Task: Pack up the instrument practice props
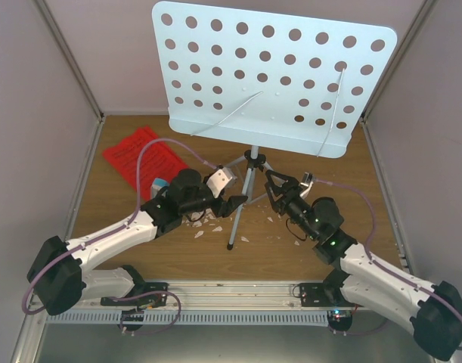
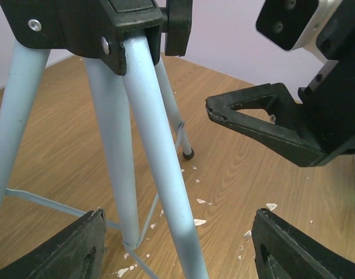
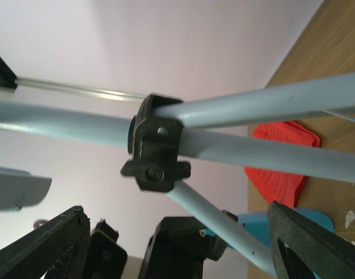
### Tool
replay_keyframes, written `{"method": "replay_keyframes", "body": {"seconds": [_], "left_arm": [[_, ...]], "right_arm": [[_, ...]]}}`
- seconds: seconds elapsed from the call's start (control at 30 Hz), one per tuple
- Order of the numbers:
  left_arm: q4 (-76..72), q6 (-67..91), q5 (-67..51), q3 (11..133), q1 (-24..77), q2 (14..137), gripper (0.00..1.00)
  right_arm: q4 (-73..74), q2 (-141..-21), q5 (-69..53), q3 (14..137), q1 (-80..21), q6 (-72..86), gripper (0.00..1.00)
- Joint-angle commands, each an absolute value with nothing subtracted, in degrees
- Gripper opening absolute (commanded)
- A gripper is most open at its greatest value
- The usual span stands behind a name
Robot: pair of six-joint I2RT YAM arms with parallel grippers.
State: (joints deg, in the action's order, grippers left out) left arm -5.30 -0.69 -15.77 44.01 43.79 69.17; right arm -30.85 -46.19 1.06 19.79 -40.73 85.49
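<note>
Bolted nearest, both arms reach the tripod under the pale-blue music stand (image 1: 268, 76), left gripper (image 1: 232, 203) and right gripper (image 1: 274, 189) flanking it, with red sheet-music pages (image 1: 140, 159) and small blue box (image 1: 161, 184) lying left. From the left wrist, the jaws gape wide around one leg (image 2: 154, 145), untouched. From the right wrist, the jaws are wide beneath the black leg hub (image 3: 157, 145).

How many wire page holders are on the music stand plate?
2: the left wire slants across the plate; the right wire runs down near its right edge.
</note>
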Motion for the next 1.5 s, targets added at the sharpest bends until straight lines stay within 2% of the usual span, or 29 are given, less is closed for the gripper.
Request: {"method": "replay_keyframes", "body": {"seconds": [0.0, 0.4, 0.67, 1.0, 1.47], "left_arm": [[-7.4, -1.2, -15.3, 45.7, 44.3, 69.2, 0.70], [-7.0, -1.4, -15.1, 46.0, 44.4, 69.7, 0.70], [-6.8, -1.4, -14.9, 46.1, 44.4, 69.7, 0.70], [-6.6, -1.4, -14.9, 46.3, 44.5, 69.5, 0.70], [-6.4, -1.5, -14.7, 46.5, 44.5, 69.6, 0.70]], "right_arm": [[-34.3, -48.4, -0.4, 22.4, -38.2, 89.3, 0.81], [-33.3, -54.5, -4.2, 28.0, -37.1, 86.6, 0.78], [-32.3, -56.1, -3.9, 29.4, -36.4, 85.7, 0.62], [-29.8, -56.4, -3.6, 30.7, -36.1, 84.5, 0.50], [-26.2, -56.1, -1.9, 31.8, -36.1, 81.8, 0.38]]}}
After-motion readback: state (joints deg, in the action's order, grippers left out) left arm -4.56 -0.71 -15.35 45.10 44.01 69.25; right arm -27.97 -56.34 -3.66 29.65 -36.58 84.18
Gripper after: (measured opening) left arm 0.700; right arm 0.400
